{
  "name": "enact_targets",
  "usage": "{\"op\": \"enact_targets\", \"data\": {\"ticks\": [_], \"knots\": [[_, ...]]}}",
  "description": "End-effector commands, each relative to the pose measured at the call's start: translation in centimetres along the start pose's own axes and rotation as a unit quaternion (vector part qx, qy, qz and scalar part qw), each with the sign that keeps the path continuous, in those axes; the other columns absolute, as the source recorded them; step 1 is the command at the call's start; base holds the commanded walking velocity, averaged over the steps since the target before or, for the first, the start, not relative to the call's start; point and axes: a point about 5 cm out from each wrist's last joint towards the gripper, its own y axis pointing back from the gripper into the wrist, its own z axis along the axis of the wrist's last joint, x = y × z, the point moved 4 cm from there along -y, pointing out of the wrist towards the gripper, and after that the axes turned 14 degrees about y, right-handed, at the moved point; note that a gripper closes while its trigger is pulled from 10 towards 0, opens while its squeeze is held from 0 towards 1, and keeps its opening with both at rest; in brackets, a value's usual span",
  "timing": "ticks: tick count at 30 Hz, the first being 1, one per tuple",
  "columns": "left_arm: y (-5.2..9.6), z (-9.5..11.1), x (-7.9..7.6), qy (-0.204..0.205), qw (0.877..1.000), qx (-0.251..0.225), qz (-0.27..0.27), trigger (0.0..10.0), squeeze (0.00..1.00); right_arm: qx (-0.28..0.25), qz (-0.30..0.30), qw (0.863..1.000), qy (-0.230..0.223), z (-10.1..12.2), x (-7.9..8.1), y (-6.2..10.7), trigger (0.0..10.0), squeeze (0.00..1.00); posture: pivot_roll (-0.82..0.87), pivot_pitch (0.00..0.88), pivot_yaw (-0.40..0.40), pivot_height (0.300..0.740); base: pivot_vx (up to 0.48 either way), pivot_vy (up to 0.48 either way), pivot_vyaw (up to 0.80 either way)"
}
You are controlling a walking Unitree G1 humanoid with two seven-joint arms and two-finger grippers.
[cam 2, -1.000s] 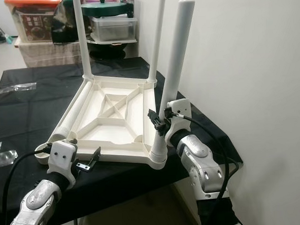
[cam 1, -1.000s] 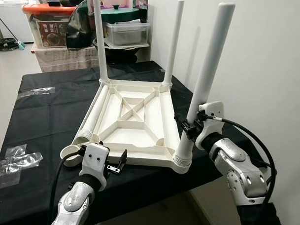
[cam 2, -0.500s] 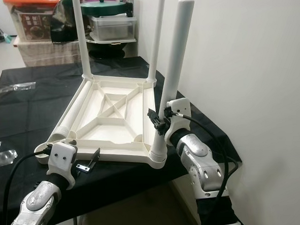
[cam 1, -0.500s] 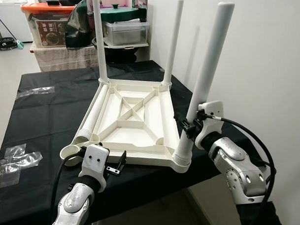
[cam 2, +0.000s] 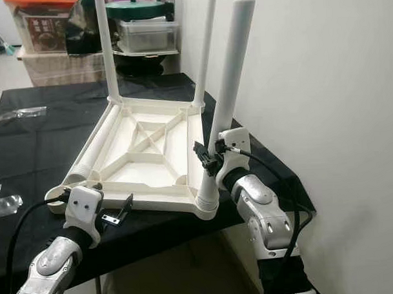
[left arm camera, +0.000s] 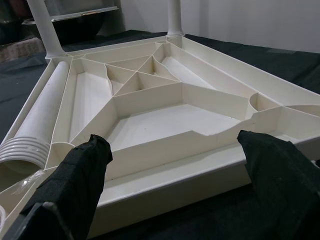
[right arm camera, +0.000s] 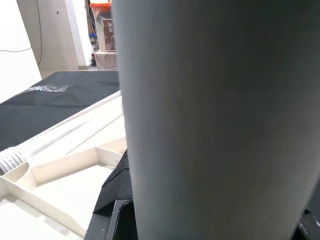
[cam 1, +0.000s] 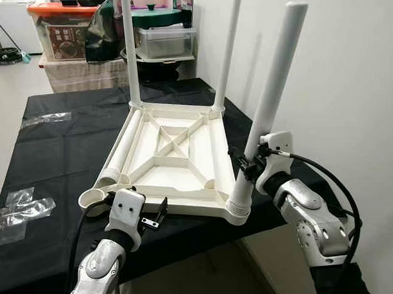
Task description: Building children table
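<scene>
Left eye view: upturned white table top (cam 1: 177, 162), three upright legs, ribbed underside.

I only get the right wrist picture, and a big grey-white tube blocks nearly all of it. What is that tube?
Observer: It is a table leg, standing up from the near right corner of the upside-down table top. The right gripper is clamped on it low down.
Operator: Are the other legs on?
Observer: Two stand at the far corners; a fourth leg lies loose inside the top, along its left edge.
Operator: And the other arm?
Observer: The left gripper sits open at the top's near edge, holding nothing.
</scene>
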Motion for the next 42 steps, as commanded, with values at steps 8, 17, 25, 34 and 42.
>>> {"op": "enact_targets", "data": {"ticks": [8,17,25,34,42], "knots": [[-0.2,-0.3,-0.2,-0.002,1.000,0.001,-0.003,10.0,0.00,0.141,-0.077,0.987,-0.009,-6.4,-1.5,0.5,10.0,0.00,0.02,0.000,-0.079,0.740,0.000,0.000,0.00],[0.0,-0.3,-0.1,-0.002,1.000,0.001,0.002,10.0,0.00,0.211,-0.200,0.957,-0.011,-8.4,-3.9,0.6,10.0,0.00,0.04,0.000,-0.093,0.740,0.000,0.000,0.00],[-0.1,-0.2,0.1,-0.006,1.000,0.000,0.004,10.0,0.00,0.257,-0.257,0.929,-0.074,-9.6,-3.4,0.2,10.0,0.00,0.04,0.000,-0.090,0.740,0.000,0.000,0.00],[-0.2,-0.2,0.0,-0.009,1.000,0.000,0.000,10.0,0.00,0.313,-0.218,0.916,-0.122,-10.8,-0.3,-1.0,10.0,0.00,0.04,0.000,-0.082,0.740,0.000,0.000,0.00],[-0.2,-0.1,-0.1,-0.010,1.000,-0.001,-0.001,10.0,0.00,0.309,-0.237,0.915,-0.107,-10.4,-0.8,-1.2,10.0,0.00,0.04,0.000,-0.088,0.740,0.000,0.000,0.00]]}}
